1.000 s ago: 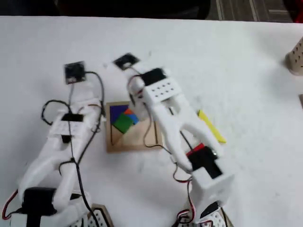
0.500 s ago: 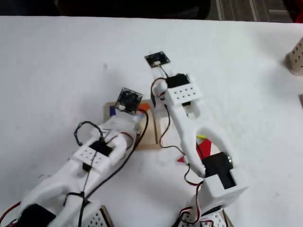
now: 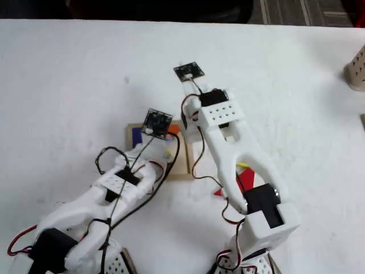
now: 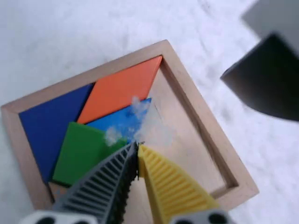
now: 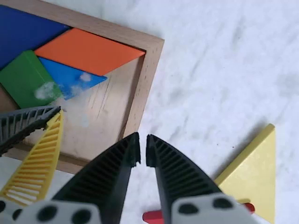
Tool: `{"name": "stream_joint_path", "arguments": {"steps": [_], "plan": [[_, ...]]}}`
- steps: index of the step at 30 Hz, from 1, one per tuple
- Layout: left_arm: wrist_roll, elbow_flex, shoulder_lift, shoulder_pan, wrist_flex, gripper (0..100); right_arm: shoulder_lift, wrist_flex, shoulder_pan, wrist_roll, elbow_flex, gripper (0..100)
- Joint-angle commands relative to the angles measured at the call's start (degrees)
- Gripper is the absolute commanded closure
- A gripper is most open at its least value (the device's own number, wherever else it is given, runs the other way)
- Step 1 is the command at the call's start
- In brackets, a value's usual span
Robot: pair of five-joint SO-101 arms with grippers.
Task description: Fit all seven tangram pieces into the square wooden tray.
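**Tangram tray [image 4: 201, 116] just over half filled**

Four pieces lie flat in the tray, which sits on the tabletop [image 5: 224, 56] between the two arms: a blue triangle [image 4: 46, 126], an orange parallelogram [image 4: 121, 88], a light-blue triangle [image 4: 117, 123] and a green square [image 4: 84, 154]. A yellow triangle [image 5: 254, 172] and a red piece [image 5: 154, 217] lie outside it, close together. By that count, three are left to place. The left hand [image 4: 137, 151] hangs over the tray's bare wood, pinched together and empty. The right hand [image 5: 143, 144], nearly closed, holds nothing beside the rim.
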Motion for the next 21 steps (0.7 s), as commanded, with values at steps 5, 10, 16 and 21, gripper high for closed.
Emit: {"name": "stream_joint_path", "arguments": {"steps": [5,10,16,21], "plan": [[0.53,-2.81,-6.37,-1.36,6.77,98,-3.38,-0.75,0.57,-0.7,-0.35,98.0],[0.79,-2.29,-6.99,-1.19,6.42,98,-3.38,-0.75,0.57,-0.7,-0.35,98.0],[1.49,-3.87,-7.08,-1.89,0.97,98,-3.38,-0.75,0.57,-0.7,-0.44,98.0],[7.47,-5.27,-6.46,-3.12,-3.25,98,-3.38,-0.75,0.57,-0.7,-0.53,98.0]]}}
